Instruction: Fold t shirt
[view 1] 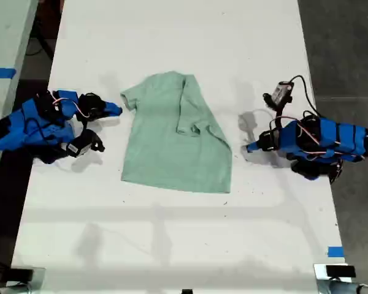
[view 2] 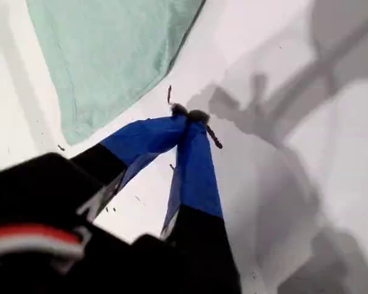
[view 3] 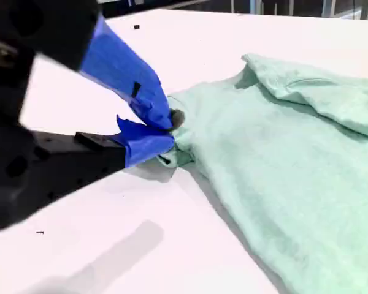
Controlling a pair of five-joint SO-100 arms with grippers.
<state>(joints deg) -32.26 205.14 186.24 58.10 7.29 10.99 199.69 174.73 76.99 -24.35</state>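
Exterior view: t shirt (view 1: 172, 138) mid-table, pale mint, long axis twelve to six, neck toward twelve, three-o'clock side folded inward. At nine, my second gripper (view 1: 115, 109) clenched, seemingly pinching the sleeve edge, hard to confirm. At three, my first gripper (view 1: 251, 147) clenched on nothing, just off the cloth.
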